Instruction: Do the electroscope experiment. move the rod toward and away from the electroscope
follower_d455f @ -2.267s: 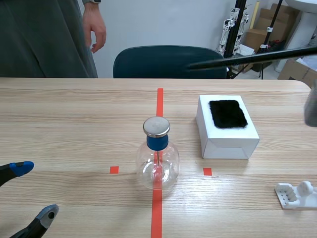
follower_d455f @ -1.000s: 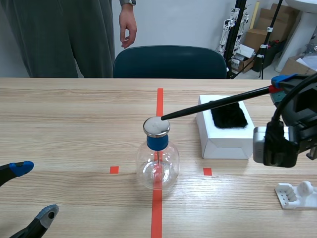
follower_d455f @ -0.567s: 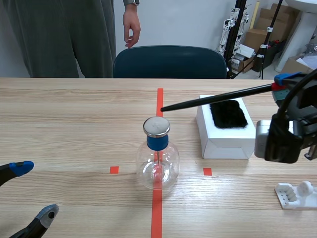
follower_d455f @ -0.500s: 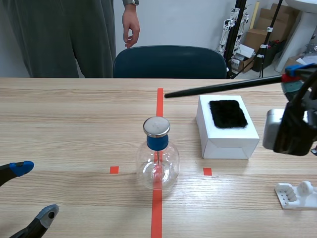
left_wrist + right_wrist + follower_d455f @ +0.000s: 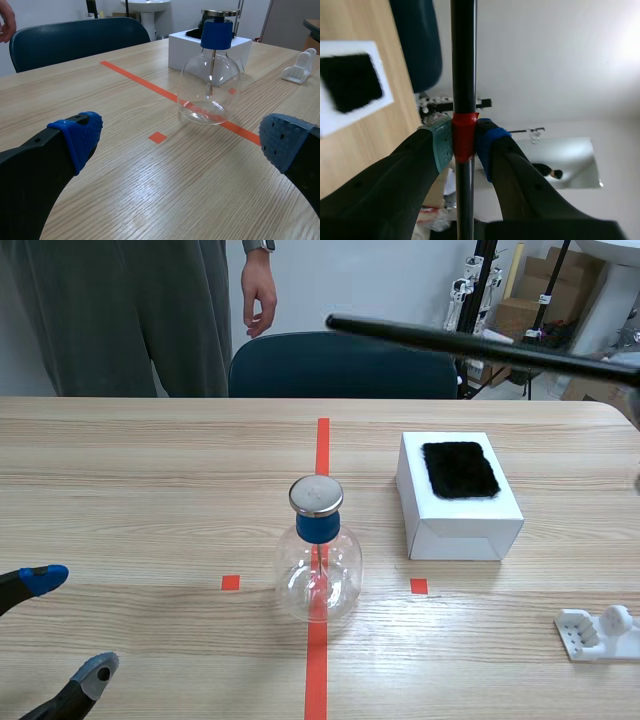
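**Rod held high, well clear of the electroscope**

Nearest the robot, the left gripper [image 5: 66, 628] sits low over the wooden table [image 5: 150, 490]. Its fingers are spread wide with nothing between them, one pad blue and one grey. In the left wrist view the gripper [image 5: 180, 142] frames bare tabletop, with the electroscope [image 5: 210, 75] standing ahead of it.

Near the table's right edge lies a small white plastic stand [image 5: 598, 632].

The electroscope [image 5: 318, 550] stands upright on the orange-red centre line. It is a round clear glass flask with a blue stopper and a flat metal cap.

Farther back and to its right is a white box [image 5: 455, 515], apart from the flask, with a patch of black fur cloth [image 5: 459, 469] lying on top.

The black rod [image 5: 470, 343] enters from the right and crosses high over the far side of the table. Its free tip is well above and beyond the metal cap, touching nothing.

In the right wrist view the right gripper [image 5: 465, 142] is clamped on the rod [image 5: 464, 60]. The green and blue pads press a red band [image 5: 465, 131] on the rod from both sides.

Beyond the table stand a dark blue chair [image 5: 340, 365] and a person [image 5: 120, 310] in grey, one hand [image 5: 257, 290] hanging down.
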